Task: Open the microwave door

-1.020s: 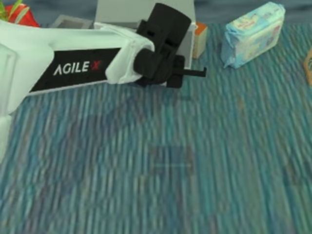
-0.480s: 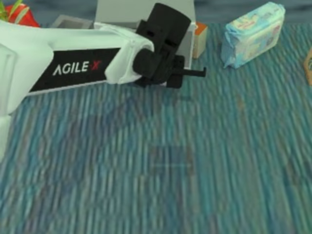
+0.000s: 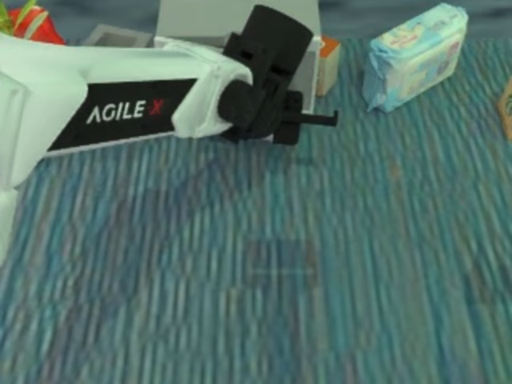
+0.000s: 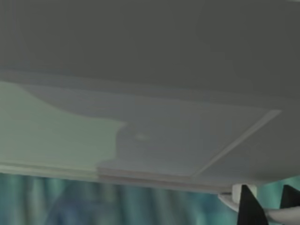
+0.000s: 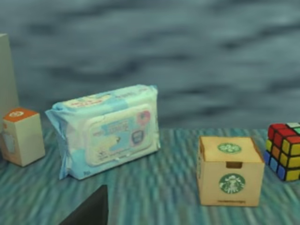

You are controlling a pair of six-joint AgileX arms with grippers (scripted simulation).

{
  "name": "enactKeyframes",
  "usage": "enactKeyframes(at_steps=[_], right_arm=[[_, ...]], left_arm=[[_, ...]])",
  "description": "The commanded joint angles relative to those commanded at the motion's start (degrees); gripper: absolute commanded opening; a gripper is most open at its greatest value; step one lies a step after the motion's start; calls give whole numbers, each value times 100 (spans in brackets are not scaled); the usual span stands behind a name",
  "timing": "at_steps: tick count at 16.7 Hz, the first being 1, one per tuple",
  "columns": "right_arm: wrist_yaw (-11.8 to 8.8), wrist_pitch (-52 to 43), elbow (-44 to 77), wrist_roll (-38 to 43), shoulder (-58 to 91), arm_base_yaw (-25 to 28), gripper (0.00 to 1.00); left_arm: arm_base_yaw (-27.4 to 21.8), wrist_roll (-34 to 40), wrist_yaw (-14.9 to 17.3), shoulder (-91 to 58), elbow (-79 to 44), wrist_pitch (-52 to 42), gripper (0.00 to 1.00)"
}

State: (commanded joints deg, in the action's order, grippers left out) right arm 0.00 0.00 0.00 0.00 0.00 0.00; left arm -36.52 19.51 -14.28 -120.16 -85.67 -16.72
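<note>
The silver-grey microwave (image 3: 200, 18) stands at the back of the table, left of centre, largely covered by my left arm. In the left wrist view its door (image 4: 154, 140) fills the picture from very close. The pale bar handle (image 4: 281, 216) runs between the two dark fingertips of my left gripper (image 4: 269, 208), which is shut on it. In the top view my left gripper (image 3: 320, 120) sits at the microwave's front right corner. Whether the door stands ajar is not visible. My right gripper (image 5: 89, 211) shows only as a dark wedge and is outside the top view.
A pack of wet wipes (image 3: 416, 56) lies at the back right, with a small orange-topped box (image 3: 328, 66) beside the microwave. A grey hollow cube (image 3: 116, 36) and a red object (image 3: 36, 24) sit back left. A coffee-logo carton (image 5: 229, 171) and a colour cube (image 5: 286, 150) stand further right.
</note>
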Motion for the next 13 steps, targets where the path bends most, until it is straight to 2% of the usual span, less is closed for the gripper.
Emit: enactKeyframes(at_steps=[13], right_arm=[[0,0,0,0,0,0,100]], left_arm=[[62,-300,234,217,347,198,0]])
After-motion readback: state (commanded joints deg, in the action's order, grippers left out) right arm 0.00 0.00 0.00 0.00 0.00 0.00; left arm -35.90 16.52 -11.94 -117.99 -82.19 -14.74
